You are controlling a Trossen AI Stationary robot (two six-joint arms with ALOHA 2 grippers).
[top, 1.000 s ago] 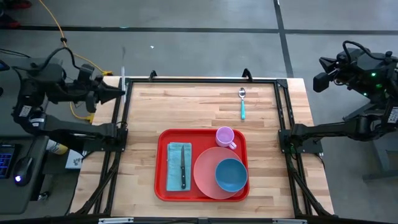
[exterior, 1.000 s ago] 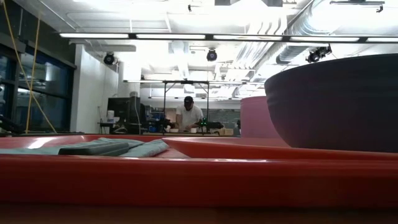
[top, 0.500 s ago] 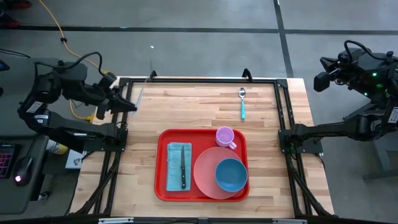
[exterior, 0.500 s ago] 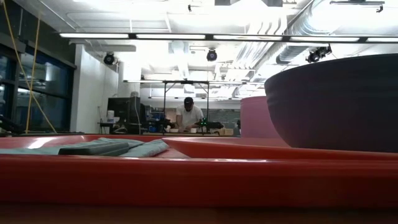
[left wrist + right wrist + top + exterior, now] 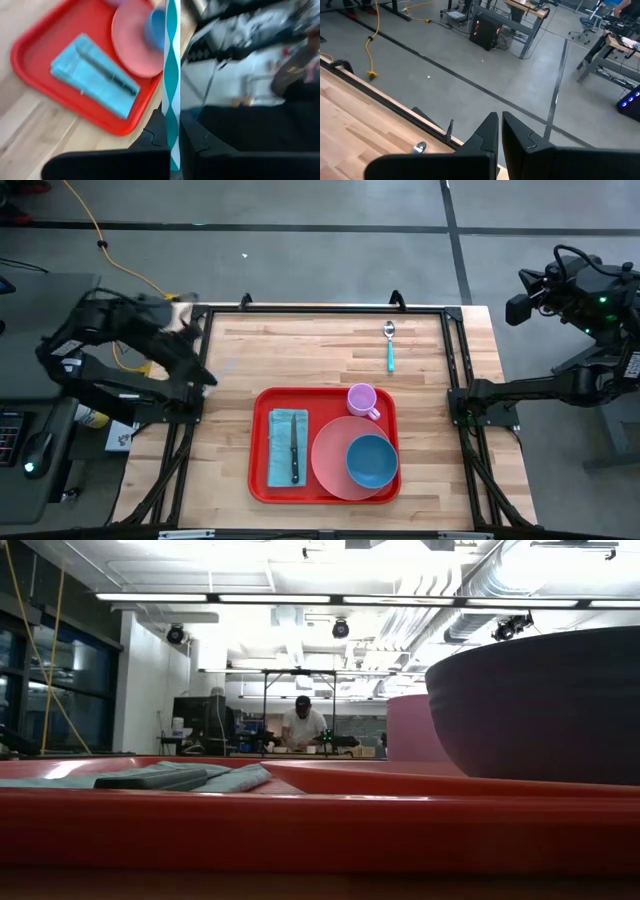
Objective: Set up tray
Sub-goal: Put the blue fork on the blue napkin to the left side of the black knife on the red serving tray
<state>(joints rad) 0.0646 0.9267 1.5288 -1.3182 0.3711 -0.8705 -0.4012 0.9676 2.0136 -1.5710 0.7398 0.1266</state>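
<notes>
The light wooden slatted table (image 5: 300, 350) fills the centre of the high view. The large flat red plastic tray (image 5: 325, 445) sits in the lower centre of that frame, carrying a folded light-blue cloth napkin (image 5: 287, 446) with a dark-handled knife (image 5: 295, 450) on it, a round pink plate (image 5: 340, 457), a blue bowl (image 5: 372, 461) and a small pink cup (image 5: 362, 399). A teal-handled metal spoon (image 5: 390, 346) lies on bare wood in the upper centre, well apart from the tray.

Change noted: the left gripper (image 5: 195, 365), at the table's upper left edge a second ago, has swung down the left side toward the tray. Judgement: it is bringing a further item for the tray.

The left wrist view alone shows what it carries: its fingers (image 5: 150, 137) are pinched on a thin teal-and-white striped straw (image 5: 172, 75). The right gripper (image 5: 498, 131), fingers pressed together and empty, waits off the table's upper right corner.
</notes>
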